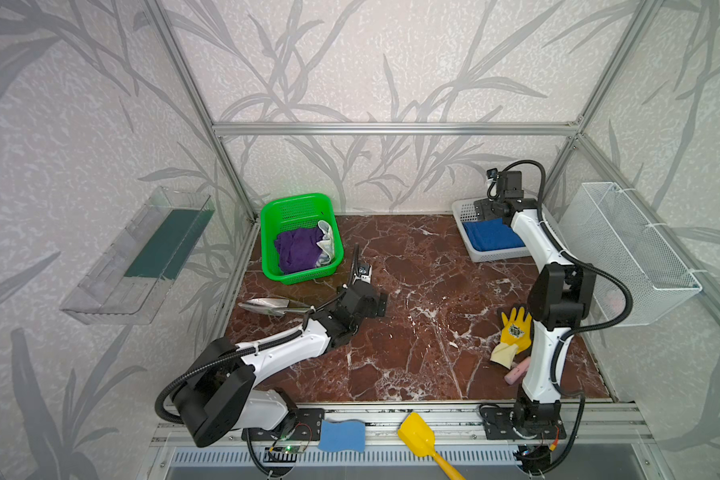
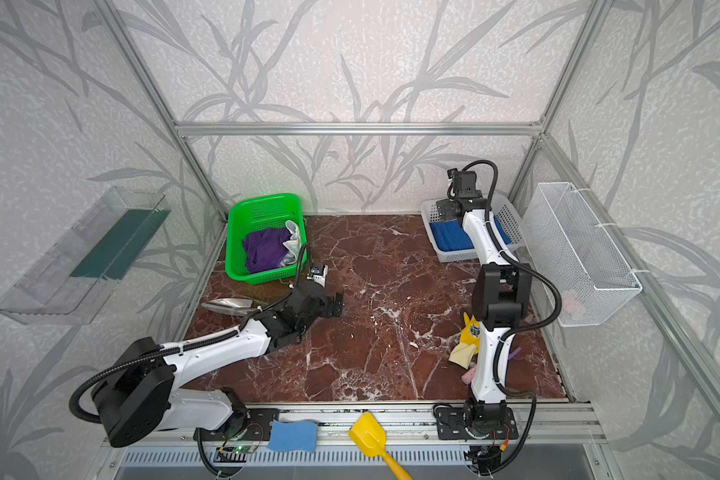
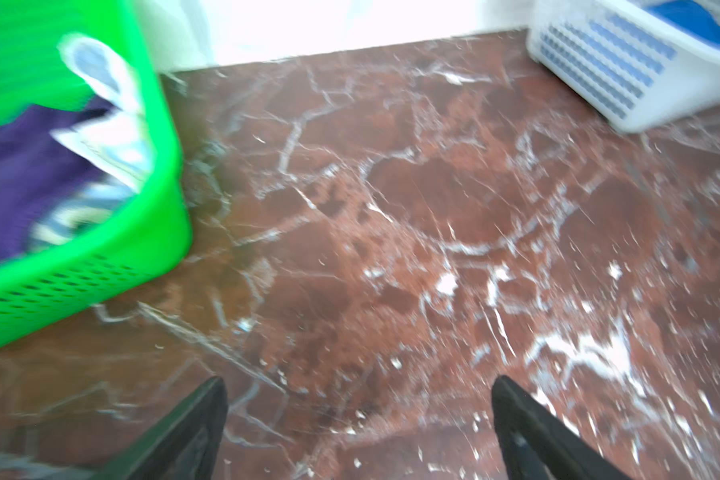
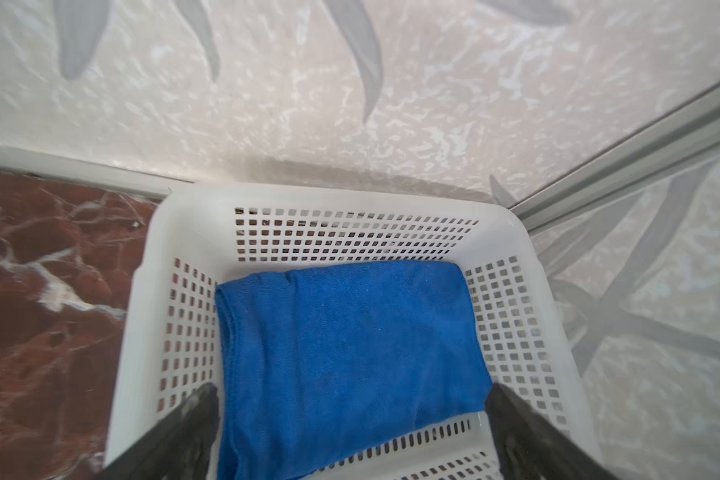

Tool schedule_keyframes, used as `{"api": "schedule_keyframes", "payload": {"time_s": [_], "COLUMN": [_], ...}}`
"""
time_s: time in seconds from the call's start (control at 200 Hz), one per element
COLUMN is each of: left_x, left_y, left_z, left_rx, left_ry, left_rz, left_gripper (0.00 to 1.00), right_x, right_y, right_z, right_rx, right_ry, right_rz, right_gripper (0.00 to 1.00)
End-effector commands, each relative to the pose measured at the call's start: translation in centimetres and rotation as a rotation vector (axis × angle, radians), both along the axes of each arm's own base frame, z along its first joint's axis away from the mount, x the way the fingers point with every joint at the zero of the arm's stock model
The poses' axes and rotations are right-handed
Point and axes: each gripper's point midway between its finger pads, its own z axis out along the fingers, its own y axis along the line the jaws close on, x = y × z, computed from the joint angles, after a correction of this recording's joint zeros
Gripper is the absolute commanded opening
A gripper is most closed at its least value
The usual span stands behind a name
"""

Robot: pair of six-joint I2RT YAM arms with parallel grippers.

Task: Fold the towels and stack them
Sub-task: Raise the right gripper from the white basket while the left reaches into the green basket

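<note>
Where the desk (image 1: 412,332) carries the green basket (image 1: 292,208) at its far left corner, the purple towel (image 1: 298,249) and cream towel (image 1: 327,241) lie crumpled inside; the white basket (image 4: 350,232) at the far right corner holds the blue towel (image 4: 350,332), folded flat. The right tool (image 4: 352,388) hangs over it, spread wide and empty; the left tool (image 3: 359,382), equally wide, hangs above bare desk.

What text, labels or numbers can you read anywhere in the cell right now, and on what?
No text can be read in any view.
Printed towel in the green basket: blue print shows, but it is crumpled and blurred, so unreadable.
Yellow glove: dark emblem on the back, too small to read.
Blue towel and white basket: no marking visible.
</note>
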Motion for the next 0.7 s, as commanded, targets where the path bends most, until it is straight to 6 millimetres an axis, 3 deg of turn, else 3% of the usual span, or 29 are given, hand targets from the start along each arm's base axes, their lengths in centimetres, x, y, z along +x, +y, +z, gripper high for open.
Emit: {"api": "schedule_keyframes", "payload": {"time_s": [0.0,0.095,0.24,0.305,0.41,0.585,0.695], "left_x": [1.8,3.0,5.2,6.0,7.4,9.2,10.2], "left_y": [3.0,4.9,8.7,10.6,13.1,15.6,17.3], "left_z": [3.5,4.7,6.7,7.0,6.5,4.6,3.4], "left_rx": [0.055,0.087,0.081,0.09,0.07,0.08,0.059], "left_ry": [-0.056,-0.022,-0.007,0.005,0.079,0.146,0.175], "left_rz": [0.138,0.182,0.288,0.337,0.38,0.419,0.453], "left_gripper": [0.99,0.99,0.99,0.99,0.99,0.99,0.99], "right_x": [-2.1,-4.3,-7.5,-8.9,-9.8,-8.0,-6.8], "right_y": [1.9,4.0,8.3,11.2,13.7,14.2,12.9], "right_z": [1.4,1.6,0.6,-0.4,-1.6,-3.4,-4.9], "right_rx": [0.2,0.274,0.225,0.168,0.127,0.148,0.104], "right_ry": [-0.052,-0.058,-0.005,0.025,0.057,0.111,0.121], "right_rz": [0.01,0.052,0.139,0.212,0.248,0.212,0.121], "right_gripper": [0.99,0.99,0.99,0.99,0.99,0.99,0.99]}}
